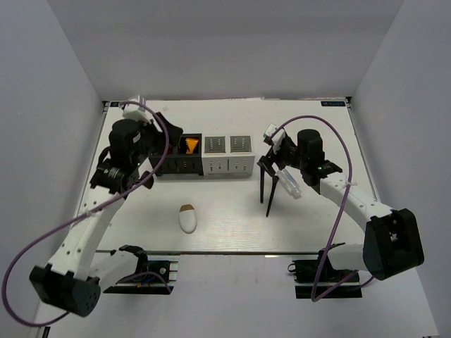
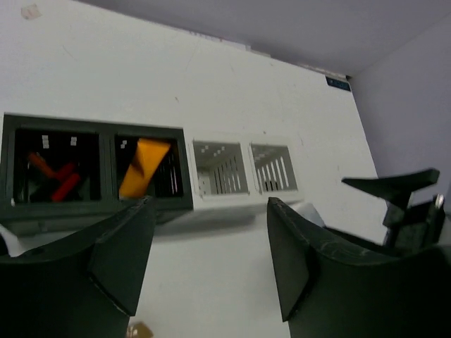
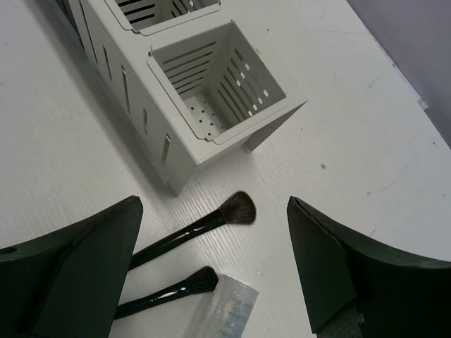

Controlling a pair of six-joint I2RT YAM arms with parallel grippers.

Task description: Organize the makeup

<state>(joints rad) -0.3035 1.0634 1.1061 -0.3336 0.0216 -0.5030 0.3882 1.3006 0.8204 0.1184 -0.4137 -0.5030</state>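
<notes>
The left pincer (image 2: 211, 264) hangs wide open with nothing in it, high up, well clear of the black organizer box (image 2: 91, 208). In that box's left slot lie the two dark-red sticks (image 2: 55, 177), crossed; in its right slot leans the orange tube (image 2: 144, 167). The grey-white organizer box (image 2: 239, 201) stands against the black one at its 3 o'clock. Seen from above, the white egg-shaped piece (image 1: 187, 220) lies on the bench (image 1: 232, 229) at 6 o'clock of the black box, well apart from it, its brown tip towards 12 o'clock. The right pincer (image 3: 215, 274) is also spread wide and grips nothing. It hovers over the two black brushes (image 3: 201, 229), which lie side by side at 4 o'clock of the grey-white box. The clear bottle (image 3: 229, 315) lies by the bristles of the nearer brush
</notes>
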